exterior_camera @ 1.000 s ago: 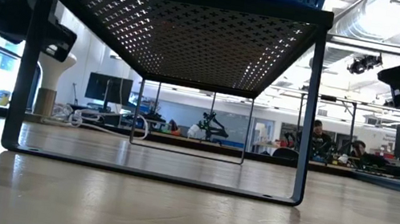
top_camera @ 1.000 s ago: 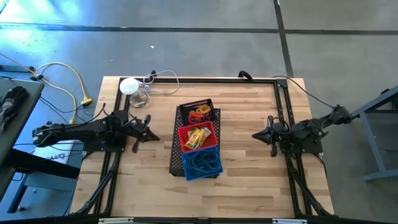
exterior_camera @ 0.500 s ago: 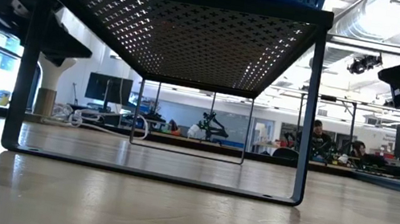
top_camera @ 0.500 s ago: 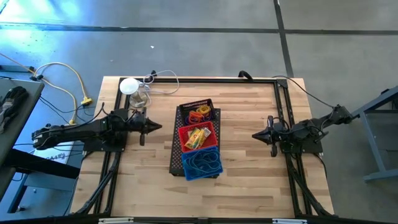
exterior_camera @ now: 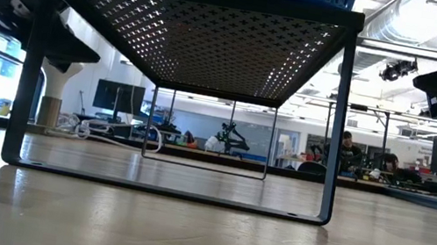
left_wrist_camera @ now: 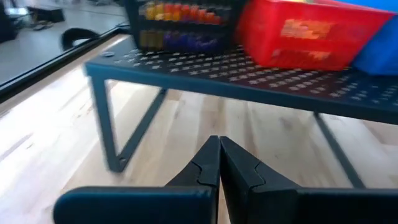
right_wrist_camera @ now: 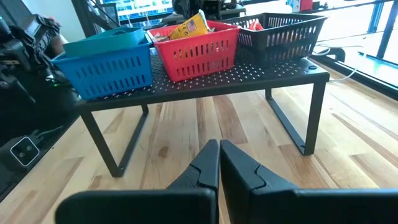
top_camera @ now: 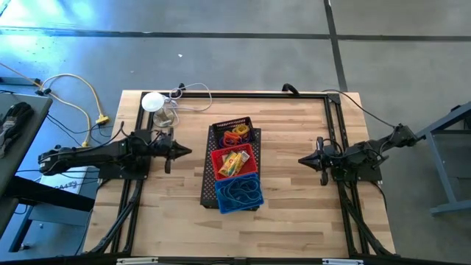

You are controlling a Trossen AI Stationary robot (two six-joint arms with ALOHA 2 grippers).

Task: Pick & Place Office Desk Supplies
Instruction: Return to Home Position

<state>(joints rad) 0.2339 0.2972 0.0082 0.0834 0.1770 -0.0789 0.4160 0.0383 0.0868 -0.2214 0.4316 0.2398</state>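
Observation:
Three baskets stand in a row on a black perforated shelf [top_camera: 208, 184] at the table's middle. The black basket [top_camera: 237, 134] holds coloured loops, the red basket [top_camera: 234, 162] yellow pieces, the blue basket [top_camera: 239, 193] blue bands. My left gripper [top_camera: 188, 151] is shut and empty, left of the shelf and pointing at it; the left wrist view shows its shut tips [left_wrist_camera: 219, 142] below the shelf's edge [left_wrist_camera: 280, 81]. My right gripper [top_camera: 301, 160] is shut and empty, right of the shelf; its shut tips [right_wrist_camera: 219, 144] face the blue [right_wrist_camera: 109, 59], red [right_wrist_camera: 196, 50] and black baskets [right_wrist_camera: 280, 31].
A white round disc [top_camera: 152, 101] with cords stands at the far left of the table. A black frame rail [top_camera: 250, 94] runs along the far edge and down both sides. Bare wood [top_camera: 280, 184] lies between each gripper and the shelf. Under the shelf [exterior_camera: 188, 37] is open space.
My left gripper has turned while shut, and now its fingers meet in a point aimed at the shelf. The right arm and the baskets have kept still.

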